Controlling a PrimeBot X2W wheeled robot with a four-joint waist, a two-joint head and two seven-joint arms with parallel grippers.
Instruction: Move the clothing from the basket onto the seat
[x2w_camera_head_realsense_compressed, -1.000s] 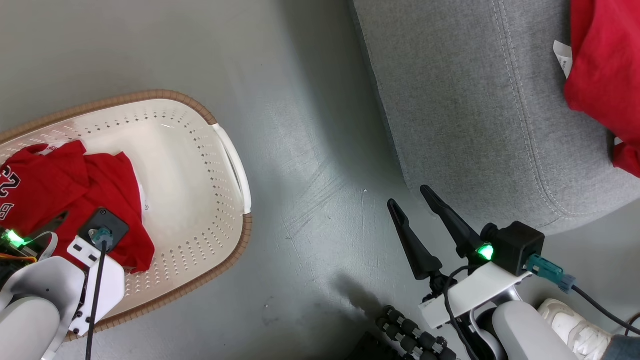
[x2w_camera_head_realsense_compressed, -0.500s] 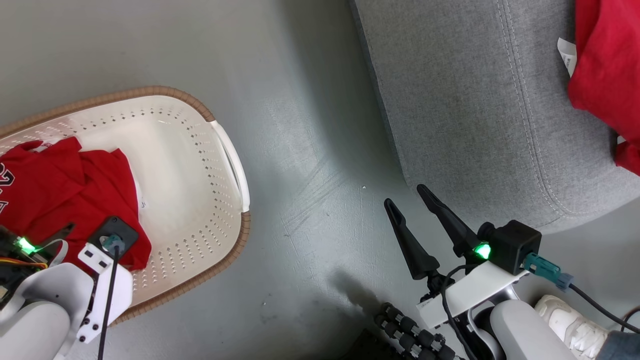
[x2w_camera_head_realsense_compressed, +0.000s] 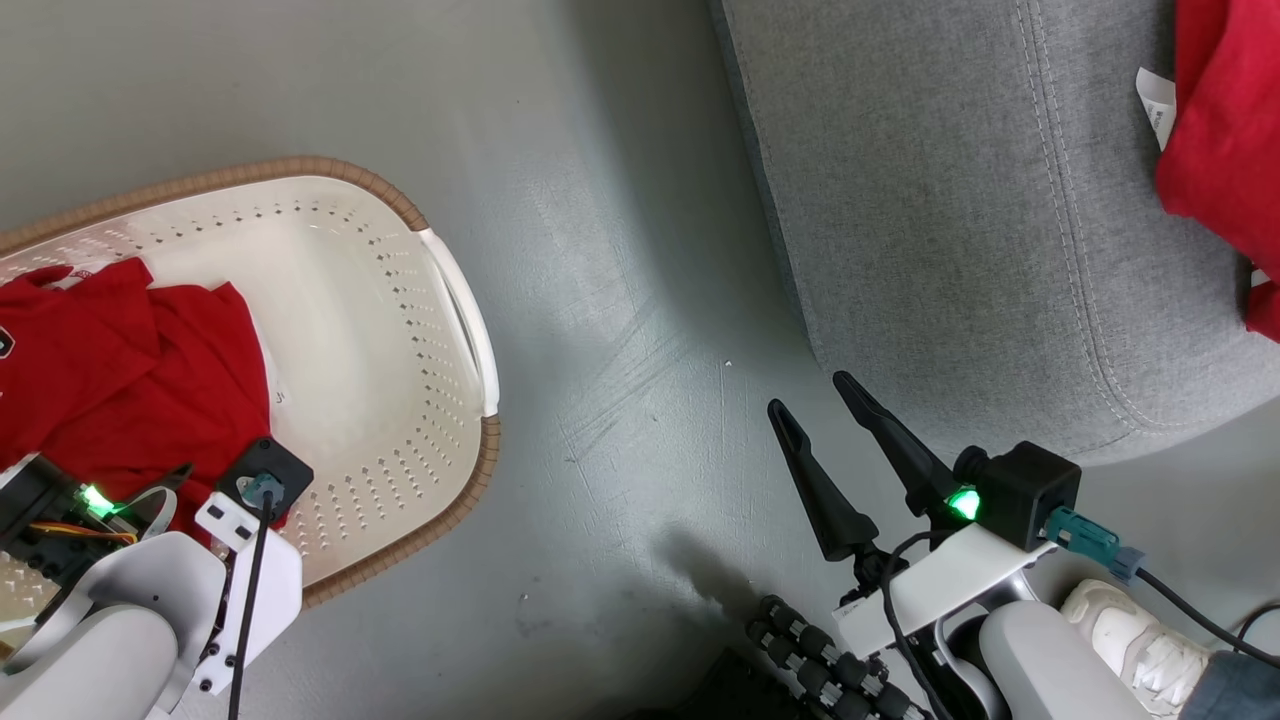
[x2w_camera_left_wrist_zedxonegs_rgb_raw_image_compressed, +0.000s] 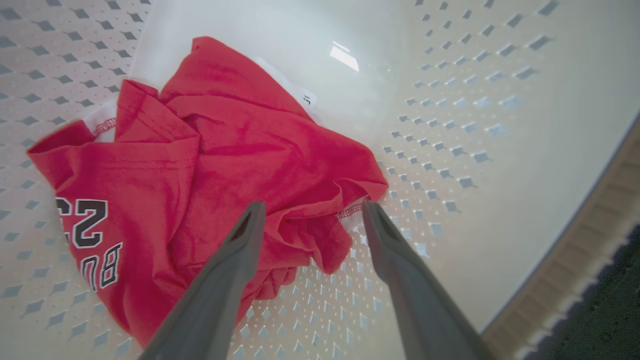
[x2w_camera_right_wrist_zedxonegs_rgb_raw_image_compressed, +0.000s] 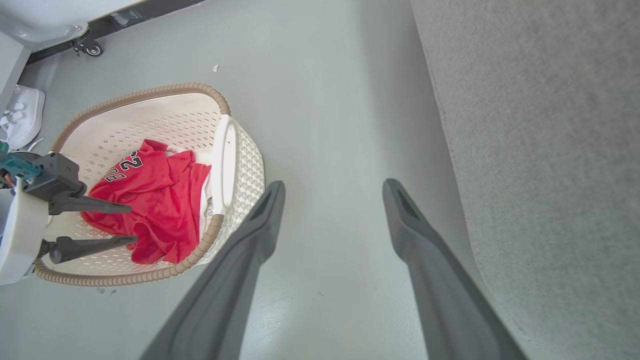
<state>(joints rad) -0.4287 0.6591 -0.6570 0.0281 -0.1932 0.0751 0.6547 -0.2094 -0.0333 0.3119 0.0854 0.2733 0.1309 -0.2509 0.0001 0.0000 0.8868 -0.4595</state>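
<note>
Right hand (x2w_camera_head_realsense_compressed: 811, 393): two long fingers (x2w_camera_head_realsense_compressed: 830, 500), matte black, tapering to blunt tips; they read grey in the wrist view. A green lamp (x2w_camera_head_realsense_compressed: 965, 502) sits at their root. Just behind it is a black boxy camera block (x2w_camera_head_realsense_compressed: 1030, 488) with a teal plug (x2w_camera_head_realsense_compressed: 1088, 540) and a dark lead (x2w_camera_head_realsense_compressed: 1165, 592). A white bracket (x2w_camera_head_realsense_compressed: 950, 580) lies beneath, with a pale grey rounded forearm (x2w_camera_head_realsense_compressed: 1050, 660) behind.

Left hand (x2w_camera_left_wrist_zedxonegs_rgb_raw_image_compressed: 312, 205): same build. It has a second green light (x2w_camera_head_realsense_compressed: 97, 498), orange wires (x2w_camera_head_realsense_compressed: 75, 531) beside it, a black square mount (x2w_camera_head_realsense_compressed: 265, 470) and a black cable (x2w_camera_head_realsense_compressed: 248, 600). Its white plate (x2w_camera_head_realsense_compressed: 280, 590) is dotted with small dark screw holes.
</note>
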